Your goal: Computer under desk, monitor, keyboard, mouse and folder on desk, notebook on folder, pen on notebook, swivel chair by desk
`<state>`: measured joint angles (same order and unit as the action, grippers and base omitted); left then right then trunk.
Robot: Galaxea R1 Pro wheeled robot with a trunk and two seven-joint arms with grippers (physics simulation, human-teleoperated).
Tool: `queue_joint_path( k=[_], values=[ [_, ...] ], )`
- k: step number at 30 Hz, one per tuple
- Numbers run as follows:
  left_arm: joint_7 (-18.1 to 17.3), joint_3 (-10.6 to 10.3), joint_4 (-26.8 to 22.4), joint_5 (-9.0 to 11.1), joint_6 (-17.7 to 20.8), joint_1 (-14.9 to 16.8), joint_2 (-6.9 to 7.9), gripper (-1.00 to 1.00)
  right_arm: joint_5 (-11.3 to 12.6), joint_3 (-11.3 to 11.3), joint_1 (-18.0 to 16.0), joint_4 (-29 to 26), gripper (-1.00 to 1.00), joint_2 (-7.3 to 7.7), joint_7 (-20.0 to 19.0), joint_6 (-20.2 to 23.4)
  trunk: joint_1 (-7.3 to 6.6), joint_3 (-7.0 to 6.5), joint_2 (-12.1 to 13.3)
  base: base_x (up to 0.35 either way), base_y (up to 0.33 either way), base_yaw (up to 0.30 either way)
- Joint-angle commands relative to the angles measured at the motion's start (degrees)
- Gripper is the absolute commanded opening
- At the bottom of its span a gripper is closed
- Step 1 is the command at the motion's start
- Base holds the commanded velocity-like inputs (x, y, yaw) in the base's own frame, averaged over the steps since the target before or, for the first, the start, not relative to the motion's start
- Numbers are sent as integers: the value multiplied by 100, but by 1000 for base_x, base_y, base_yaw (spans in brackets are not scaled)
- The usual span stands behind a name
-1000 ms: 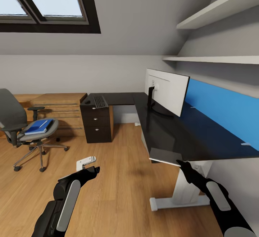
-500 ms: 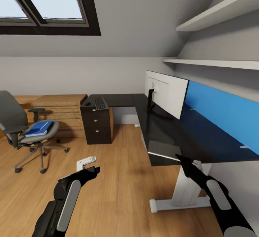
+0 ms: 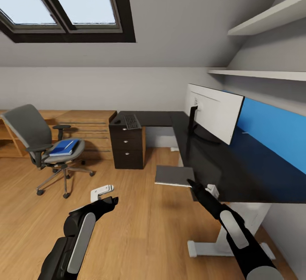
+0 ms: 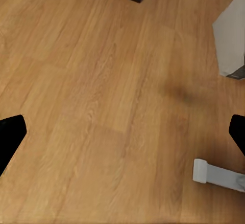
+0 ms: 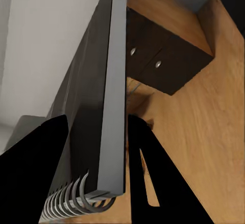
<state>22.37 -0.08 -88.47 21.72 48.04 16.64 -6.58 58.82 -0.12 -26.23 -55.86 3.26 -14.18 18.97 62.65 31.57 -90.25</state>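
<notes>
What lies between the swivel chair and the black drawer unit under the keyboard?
In the head view, bare wood floor separates the swivel chair from the drawer unit; a wooden chest stands behind that gap.

Pretty clearly a home office tucked into an attic room: sloped white ceiling with a dark-framed skylight (image 3: 68, 5) up at 11 o'clock, light wood floor (image 3: 144, 229) underfoot. A long black L-shaped desk (image 3: 238, 173) runs off toward 2 o'clock with a wide monitor (image 3: 214, 112) on it, a blue panel (image 3: 276, 129) behind and white shelves (image 3: 263, 73) above it. A black drawer unit (image 3: 127, 146) with a keyboard (image 3: 131, 121) on top sits at 12, and a grey swivel chair (image 3: 38, 137) sits at 10 in front of a low wooden chest (image 3: 91, 122).
</notes>
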Motion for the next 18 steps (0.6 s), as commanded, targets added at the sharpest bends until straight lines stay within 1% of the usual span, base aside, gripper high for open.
queue_joint_path(
  k=[1, 3, 6, 7, 18],
  values=[
    [50, -1, -3, 60, 12, 3, -2, 100, 34, 54, -2, -25, -100, 1, 1, -10, 2, 6, -3, 200, 169, 283],
    [49, -1, -3, 58, 8, 2, -2, 100, -4, 171, -1, -65, -100, -4, 2, -83, 2, 6, -3, 215, 184, 284],
    [48, -1, -9, 56, 5, 2, -2, 100, -119, 234, 0, -90, -100, -8, 2, -177, 2, 6, -3, 231, 206, 188],
    [48, -1, -11, 55, 4, 2, -2, 100, -194, 265, -3, -98, -100, 5, -14, -261, 2, 6, -3, 244, 231, 31],
    [48, -1, -12, 54, 6, 2, 4, 100, -226, 270, -2, -112, -100, 38, -5, -352, 2, 6, -3, 246, 235, 7]
  ],
)
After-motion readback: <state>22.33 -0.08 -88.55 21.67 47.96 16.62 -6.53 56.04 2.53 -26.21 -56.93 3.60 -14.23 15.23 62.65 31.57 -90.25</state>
